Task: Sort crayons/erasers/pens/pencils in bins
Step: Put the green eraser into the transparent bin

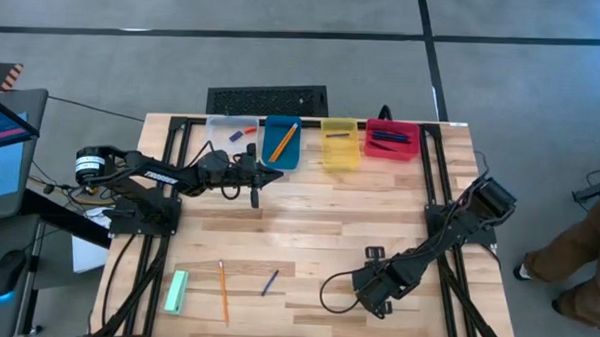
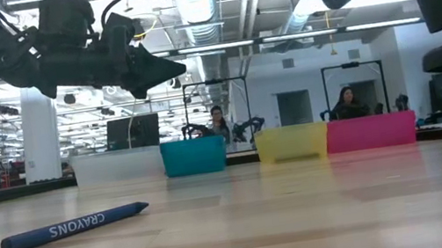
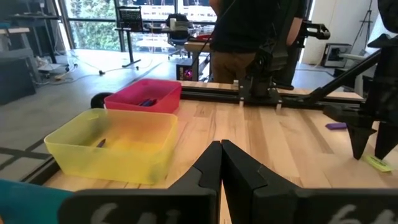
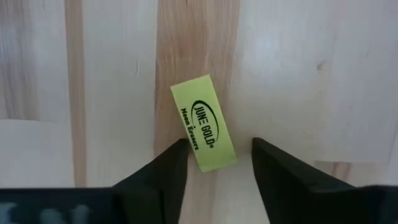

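Note:
A yellow-green eraser [image 4: 203,122] printed "JUNE GOLD" lies flat on the wooden table. My right gripper [image 4: 219,144] points down over it, open, with one finger on each side of the eraser's near end; I cannot tell whether a finger touches it. In the high view this gripper [image 1: 371,281] hides the eraser. The left wrist view shows the eraser [image 3: 378,163] below the right fingers. My left gripper [image 1: 255,184] hangs shut and level in front of the blue bin [image 1: 281,143]. The clear bin [image 1: 231,134], yellow bin [image 1: 341,142] and red bin [image 1: 391,140] stand beside it.
Near the front left lie a green block [image 1: 177,291], an orange pencil [image 1: 222,291] and a dark blue crayon [image 1: 270,283]. The bins hold small erasers, orange pencils and dark pens. A person stands beyond the table's right side [image 1: 587,249].

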{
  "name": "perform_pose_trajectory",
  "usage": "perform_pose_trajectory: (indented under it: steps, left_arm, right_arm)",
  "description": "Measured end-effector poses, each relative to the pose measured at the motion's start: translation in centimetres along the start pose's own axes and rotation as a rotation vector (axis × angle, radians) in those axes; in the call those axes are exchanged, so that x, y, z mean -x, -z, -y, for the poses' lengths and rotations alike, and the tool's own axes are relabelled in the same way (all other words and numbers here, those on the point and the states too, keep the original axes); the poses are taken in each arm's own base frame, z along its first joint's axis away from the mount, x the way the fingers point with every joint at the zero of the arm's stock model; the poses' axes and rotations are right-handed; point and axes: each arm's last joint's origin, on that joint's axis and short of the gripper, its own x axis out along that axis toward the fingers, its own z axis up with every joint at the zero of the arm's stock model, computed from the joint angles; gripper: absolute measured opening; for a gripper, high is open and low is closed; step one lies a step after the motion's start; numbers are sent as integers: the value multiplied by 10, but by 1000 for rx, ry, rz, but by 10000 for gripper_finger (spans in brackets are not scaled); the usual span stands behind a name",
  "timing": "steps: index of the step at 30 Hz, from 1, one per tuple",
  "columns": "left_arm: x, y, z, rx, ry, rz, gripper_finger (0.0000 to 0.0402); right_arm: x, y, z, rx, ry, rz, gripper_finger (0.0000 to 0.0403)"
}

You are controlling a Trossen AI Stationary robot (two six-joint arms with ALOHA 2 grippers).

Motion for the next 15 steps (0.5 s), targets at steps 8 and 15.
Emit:
perform_pose_trajectory:
  steps: [8,15]
  left_arm:
    - [0,3,0,13,1,-36,0]
    - [0,7,1,36,34,-70,0]
  right_arm:
    - [0,0,1,7,-2,1,113]
    - [9,-5,7,-24,-42,25,72]
